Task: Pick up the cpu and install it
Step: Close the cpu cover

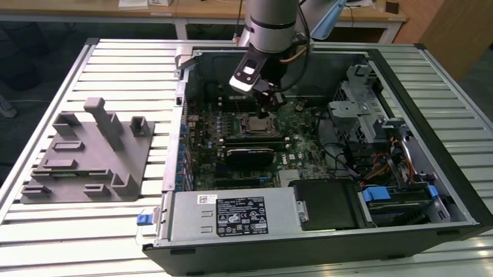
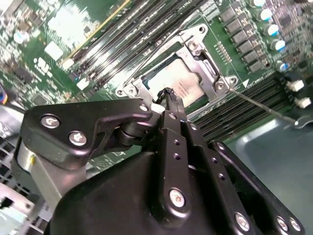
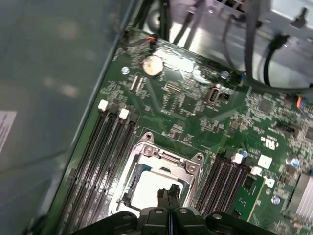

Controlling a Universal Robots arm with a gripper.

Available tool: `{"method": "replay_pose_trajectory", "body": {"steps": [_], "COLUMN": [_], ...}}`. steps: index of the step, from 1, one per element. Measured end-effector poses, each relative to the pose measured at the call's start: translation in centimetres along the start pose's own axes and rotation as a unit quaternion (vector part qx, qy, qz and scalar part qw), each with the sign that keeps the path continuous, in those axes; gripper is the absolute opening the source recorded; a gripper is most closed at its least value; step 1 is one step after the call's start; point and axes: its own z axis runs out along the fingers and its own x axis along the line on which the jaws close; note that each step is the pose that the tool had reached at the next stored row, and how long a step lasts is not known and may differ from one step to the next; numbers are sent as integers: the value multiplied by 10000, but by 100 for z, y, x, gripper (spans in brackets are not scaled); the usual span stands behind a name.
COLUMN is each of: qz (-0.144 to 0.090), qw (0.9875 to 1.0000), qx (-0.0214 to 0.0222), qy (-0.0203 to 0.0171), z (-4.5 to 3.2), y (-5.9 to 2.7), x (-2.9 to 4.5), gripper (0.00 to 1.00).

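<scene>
The cpu [image 1: 257, 123] is a small silver-grey square lying flat inside the metal socket frame [image 2: 205, 63] on the green motherboard [image 1: 297, 144] of the opened computer case. In both wrist views its pale top [image 2: 181, 81] [image 3: 146, 188] sits within the frame. My gripper [image 1: 269, 111] hangs just above the chip's edge, its black fingertips [image 2: 169, 94] [image 3: 164, 193] pressed together with nothing between them. My gripper [image 3: 168, 192] is shut, and whether the tips touch the chip's top I cannot tell.
A large grey plastic block [image 1: 85, 156] with slots and posts lies on the slatted table at the exterior view's left. Inside the case are a black finned module [image 1: 248, 157], a power supply [image 1: 231, 213], a drive cage [image 1: 362, 109], memory slots [image 3: 105, 152] and cables [image 1: 385, 167].
</scene>
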Motion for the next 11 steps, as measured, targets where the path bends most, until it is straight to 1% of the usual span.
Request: {"method": "replay_pose_trajectory", "body": {"steps": [3,6,8,11], "qz": [-269,-539,-718,-995], "qw": [9996,9985,9974,9950], "qx": [-11,-22,-29,-40], "qy": [-1,-1,-2,-2], "z": [2,4,5,8], "y": [0,0,0,0], "x": [0,0,0,0], "gripper": [11,11,11,11]}}
